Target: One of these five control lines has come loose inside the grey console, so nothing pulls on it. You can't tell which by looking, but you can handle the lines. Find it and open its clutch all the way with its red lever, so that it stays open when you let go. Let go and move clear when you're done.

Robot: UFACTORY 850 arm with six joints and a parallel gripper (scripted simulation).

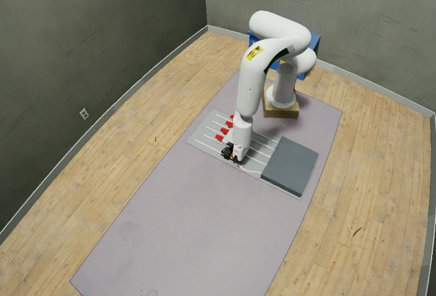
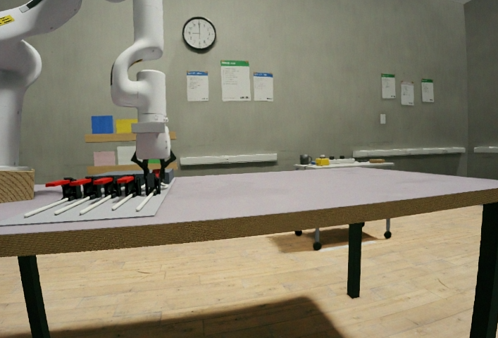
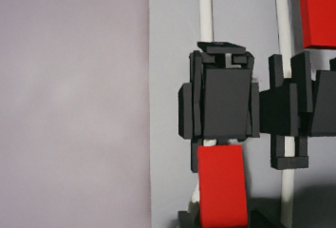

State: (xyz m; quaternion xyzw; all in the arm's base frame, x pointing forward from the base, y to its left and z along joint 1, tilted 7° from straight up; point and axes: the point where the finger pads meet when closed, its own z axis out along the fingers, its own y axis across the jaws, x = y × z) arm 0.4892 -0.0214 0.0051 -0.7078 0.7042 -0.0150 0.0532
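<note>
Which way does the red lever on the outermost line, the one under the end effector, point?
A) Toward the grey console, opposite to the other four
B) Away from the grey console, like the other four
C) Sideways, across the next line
A: that red lever lies on the console side of its clutch, while the other four point away.
</note>
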